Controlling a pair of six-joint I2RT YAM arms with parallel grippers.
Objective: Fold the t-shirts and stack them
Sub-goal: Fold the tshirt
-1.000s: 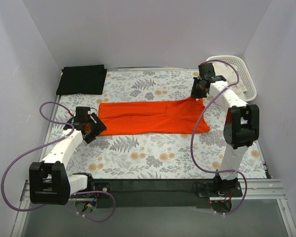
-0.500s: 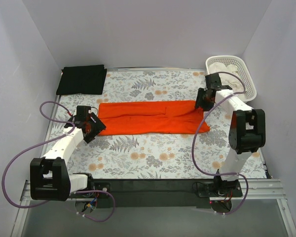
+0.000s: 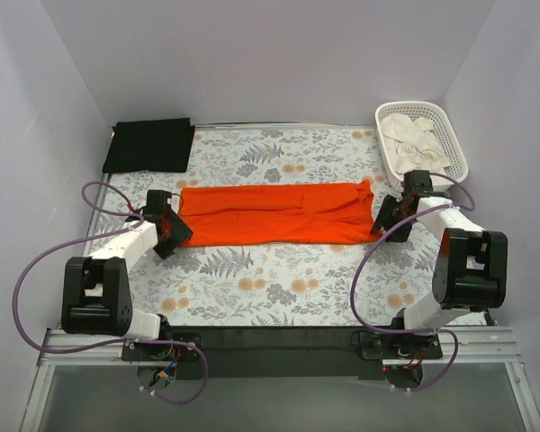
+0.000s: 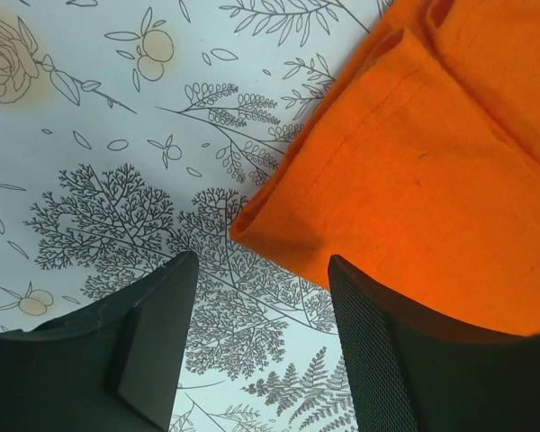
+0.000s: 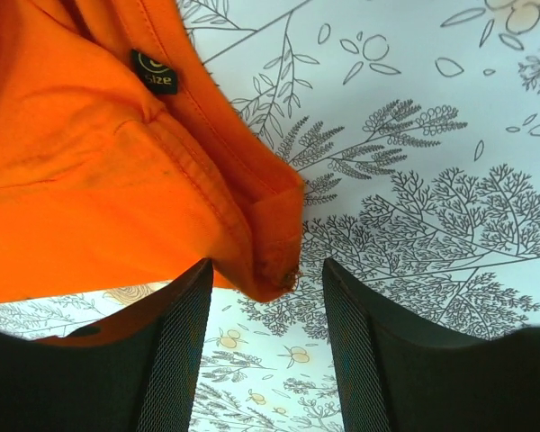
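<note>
The orange t-shirt point(image 3: 274, 214) lies folded into a long strip across the middle of the floral tablecloth point(image 3: 279, 279). My left gripper point(image 3: 169, 232) is open, low at the strip's near left corner point(image 4: 252, 225), which lies just ahead of the jaws. My right gripper point(image 3: 389, 223) is open at the strip's near right corner point(image 5: 274, 261), which lies between the fingers; the collar and size label point(image 5: 153, 70) show there. The black t-shirt point(image 3: 149, 144) lies folded at the far left corner.
A white lattice basket point(image 3: 454, 148) with white cloth point(image 3: 418, 137) in it stands at the far right corner, just behind my right arm. Grey walls close in the table on three sides.
My right gripper has moved from the shirt's far right corner toward me to its near right corner. My left gripper has lowered and shifted slightly at the near left corner. The shirt lies flatter.
</note>
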